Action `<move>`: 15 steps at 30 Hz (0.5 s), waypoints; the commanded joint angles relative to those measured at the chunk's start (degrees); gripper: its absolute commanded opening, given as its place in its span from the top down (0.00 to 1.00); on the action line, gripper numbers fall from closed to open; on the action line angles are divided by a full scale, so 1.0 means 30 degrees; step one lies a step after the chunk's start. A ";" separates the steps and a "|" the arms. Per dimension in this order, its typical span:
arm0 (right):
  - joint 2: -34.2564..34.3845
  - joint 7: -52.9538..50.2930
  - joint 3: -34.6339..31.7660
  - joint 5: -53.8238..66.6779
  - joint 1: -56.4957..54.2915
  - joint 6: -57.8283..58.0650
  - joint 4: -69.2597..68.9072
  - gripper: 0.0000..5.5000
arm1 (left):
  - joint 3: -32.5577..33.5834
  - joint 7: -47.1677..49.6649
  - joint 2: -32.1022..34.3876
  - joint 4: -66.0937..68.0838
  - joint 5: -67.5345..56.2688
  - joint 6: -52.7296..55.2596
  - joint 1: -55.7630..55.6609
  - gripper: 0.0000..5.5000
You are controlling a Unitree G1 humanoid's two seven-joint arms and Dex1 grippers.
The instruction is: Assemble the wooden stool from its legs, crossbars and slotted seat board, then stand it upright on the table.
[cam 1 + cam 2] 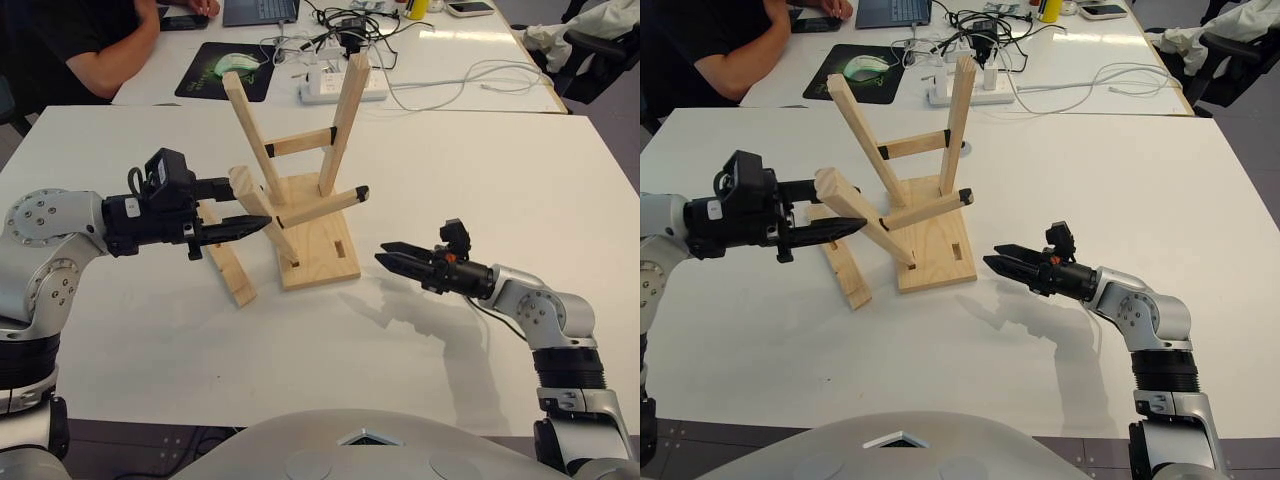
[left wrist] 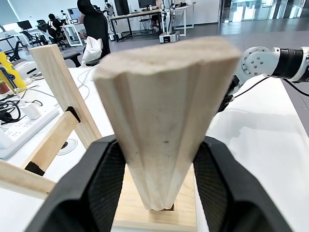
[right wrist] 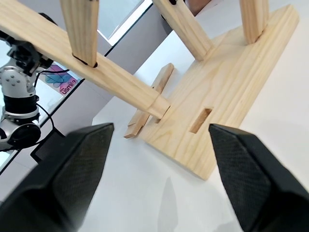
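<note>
The slotted seat board lies flat on the white table. Two legs stand up from its far side, joined by a crossbar. A third leg leans tilted in a near slot, and my left gripper is shut on it; its black fingers flank the wood. A second crossbar runs from this leg toward the right. A loose leg lies on the table left of the board. My right gripper hovers open just right of the board, facing an empty slot.
Behind the table stands a second table with a power strip, cables and a mouse pad; a person's arm rests there. The near and right parts of the white table are bare.
</note>
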 commanded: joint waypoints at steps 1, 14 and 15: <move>-0.0030 -0.0086 0.0002 -0.0226 0.0165 -0.0048 -0.0551 0.34 | -0.0962 -0.0689 0.0587 -0.0070 0.0423 0.0909 0.1281 0.62; -0.0018 -0.0437 0.0285 -0.0599 -0.0013 -0.0061 -0.0970 0.34 | -0.3860 -0.1099 0.0859 -0.0600 0.2666 -0.0090 0.0438 0.62; -0.0035 -0.0461 0.0399 -0.0751 0.0058 -0.0107 -0.1039 0.34 | -0.4131 -0.0895 0.0685 -0.0725 0.2602 0.0144 0.0189 0.62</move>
